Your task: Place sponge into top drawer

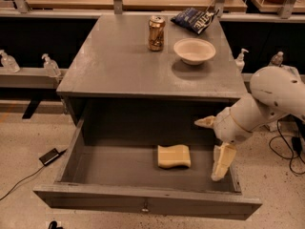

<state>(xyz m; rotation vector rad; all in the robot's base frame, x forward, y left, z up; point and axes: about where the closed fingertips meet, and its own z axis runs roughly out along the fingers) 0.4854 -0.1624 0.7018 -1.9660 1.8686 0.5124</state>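
Note:
The pale yellow sponge [174, 156] lies flat on the floor of the open top drawer [114, 163], right of centre. The drawer is pulled far out of the grey cabinet-table [119, 66], with a small metal knob [145, 208] on its front panel. My gripper [213, 144] hangs over the drawer's right side, to the right of the sponge and apart from it. It is open and empty: one pale yellow finger [222, 161] points down near the drawer's right wall, the other [205, 122] sticks out to the left.
On the tabletop stand a soda can [156, 33], a white bowl [194, 50] and a dark chip bag [194, 20] at the back. My white arm [271, 99] reaches in from the right. Cables [286, 147] lie on the floor at right, a small black device [49, 156] at left.

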